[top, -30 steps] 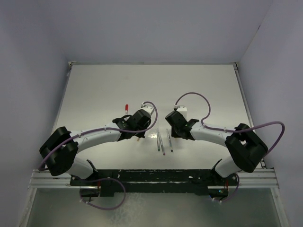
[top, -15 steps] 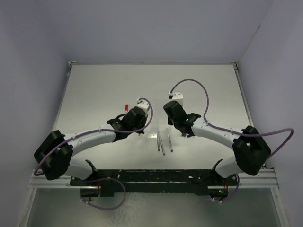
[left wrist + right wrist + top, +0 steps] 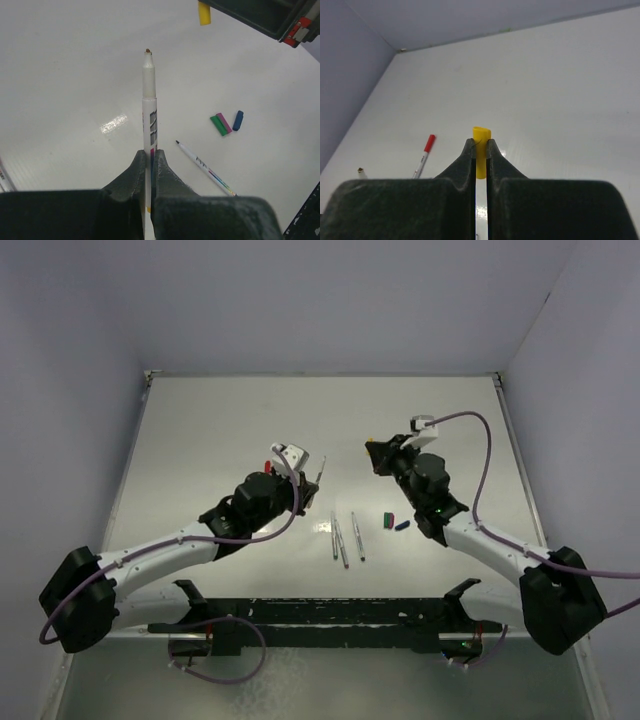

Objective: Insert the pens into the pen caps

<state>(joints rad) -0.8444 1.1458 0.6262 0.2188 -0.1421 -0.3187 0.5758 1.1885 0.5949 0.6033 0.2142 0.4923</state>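
The place is a robotics lab test cell. Two white-and-black robot arms, the left arm (image 3: 170,550) and the right arm (image 3: 490,545), are mounted on a black frame (image 3: 330,625) along an aluminium rail (image 3: 300,607). They stand at the edge of a plain white table (image 3: 200,420). Blank pale walls (image 3: 320,300) box the table in, and purple cables (image 3: 470,455) loop to the wrists.

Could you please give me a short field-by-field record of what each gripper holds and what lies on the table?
left gripper: shut on an uncapped pen
right gripper: shut on the yellow cap
loose caps: green cap and purple cap touching, blue cap just beside them
finished: red-capped pen, lying flat
waiting: three uncapped pens side by side on the table
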